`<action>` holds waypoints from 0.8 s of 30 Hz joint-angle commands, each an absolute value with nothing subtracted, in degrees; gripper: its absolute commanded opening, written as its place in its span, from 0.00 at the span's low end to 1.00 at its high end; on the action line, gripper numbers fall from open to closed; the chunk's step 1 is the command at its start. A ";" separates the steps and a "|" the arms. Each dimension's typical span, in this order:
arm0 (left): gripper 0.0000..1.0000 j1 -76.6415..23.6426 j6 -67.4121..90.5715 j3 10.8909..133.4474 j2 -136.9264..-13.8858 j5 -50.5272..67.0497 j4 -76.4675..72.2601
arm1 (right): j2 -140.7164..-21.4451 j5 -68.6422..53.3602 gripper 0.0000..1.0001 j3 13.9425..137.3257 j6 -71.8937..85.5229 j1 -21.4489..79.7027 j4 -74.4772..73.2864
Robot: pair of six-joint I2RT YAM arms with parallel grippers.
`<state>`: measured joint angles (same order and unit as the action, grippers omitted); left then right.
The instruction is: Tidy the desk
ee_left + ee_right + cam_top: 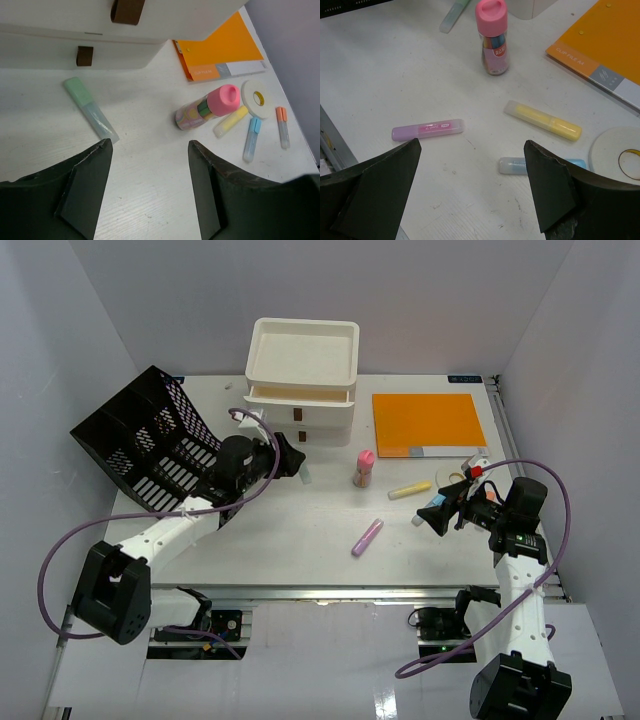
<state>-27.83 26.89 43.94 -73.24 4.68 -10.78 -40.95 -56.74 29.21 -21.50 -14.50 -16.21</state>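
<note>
White laminate makes up the desk point(290, 540), which fills the overhead view with its metal rail at six o'clock. A white two-drawer box point(300, 380) stands at twelve o'clock, and a black mesh file rack point(145, 440) leans tilted at about ten o'clock. An orange clip file point(428, 423) lies flat at two o'clock. Loose stationery is strewn from the centre toward three o'clock, and it looks like what is left to sort. It includes an upright pink-capped tube of pens point(364, 469), a yellow highlighter point(410, 489) and a pink highlighter point(367, 537). The left gripper point(297, 462) reaches in just before the drawers, while the right gripper point(437, 512) hangs over the three o'clock cluster.

From the left wrist, the jaws stand apart with nothing between them, so this hand is released and empty. A green highlighter point(90, 109) lies at eleven o'clock from the gap, close in front of the bottom drawer and touching neither finger. Its spot beside the drawers suggests that is where it belongs.

From the right wrist, the jaws are spread wide and also grasp nothing. The pink highlighter lies at ten o'clock from the gap and the yellow one at one o'clock. A blue highlighter point(512, 165) runs partly behind the right-hand finger at four o'clock. A white tape roll point(617, 155) sits at the three o'clock edge. The wide spread probably suits coming down across one of these slim markers.
</note>
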 commanded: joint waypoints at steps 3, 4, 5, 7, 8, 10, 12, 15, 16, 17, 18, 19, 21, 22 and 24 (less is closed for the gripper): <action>0.76 -27.95 28.86 42.78 -75.49 8.46 -12.18 | -40.78 -57.48 0.90 29.88 -22.32 -14.41 -14.70; 0.76 -27.95 29.12 42.96 -76.43 8.08 -11.84 | -40.74 -57.48 0.90 29.92 -22.32 -14.41 -14.68; 0.76 -27.95 29.37 43.15 -77.51 7.50 -11.56 | -40.69 -57.49 0.90 29.96 -22.32 -14.41 -14.69; 0.79 -28.01 29.75 43.25 -79.94 5.22 -11.16 | -40.69 -57.57 0.90 29.91 -22.32 -14.41 -14.77; 0.82 -28.09 30.02 43.36 -81.10 4.07 -11.16 | -40.69 -57.57 0.90 29.95 -22.32 -14.41 -14.77; 0.85 -28.66 30.29 43.93 -83.51 1.81 -11.43 | -40.79 -57.66 0.90 29.90 -22.32 -14.41 -14.77; 0.86 -29.43 30.06 44.55 -85.06 -1.89 -12.12 | -40.87 -57.66 0.90 30.06 -22.32 -14.41 -14.77; 0.86 -30.50 30.04 44.78 -88.47 -5.92 -14.31 | -40.87 -57.57 0.90 29.97 -22.32 -14.48 -14.83; 0.86 -31.04 29.97 44.92 -89.43 -6.67 -15.32 | -40.87 -57.57 0.90 29.97 -22.33 -14.41 -14.77; 0.86 -31.40 29.97 45.05 -90.25 -7.94 -15.95 | -40.90 -57.60 0.90 29.97 -22.39 -14.41 -14.77; 0.86 -31.77 29.97 45.18 -91.07 -9.22 -16.57 | -40.94 -57.64 0.90 29.97 -22.46 -14.41 -14.77; 0.86 -32.13 29.99 45.38 -91.99 -10.34 -17.18 | -40.97 -57.66 0.90 29.95 -22.50 -14.41 -14.77; 0.85 -32.87 30.06 45.95 -94.01 -12.21 -18.40 | -41.04 -57.66 0.90 29.88 -22.50 -14.43 -14.75; 0.85 -33.20 30.06 46.21 -94.62 -13.54 -19.20 | -41.04 -57.66 0.90 29.88 -22.50 -14.50 -14.68; 0.85 -33.84 30.06 46.68 -96.44 -16.12 -20.13 | -41.00 -57.66 0.90 29.93 -22.46 -14.41 -14.77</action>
<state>-32.50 29.84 44.28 -94.54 -8.71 -15.57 -40.99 -56.75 29.21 -21.66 -14.50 -16.21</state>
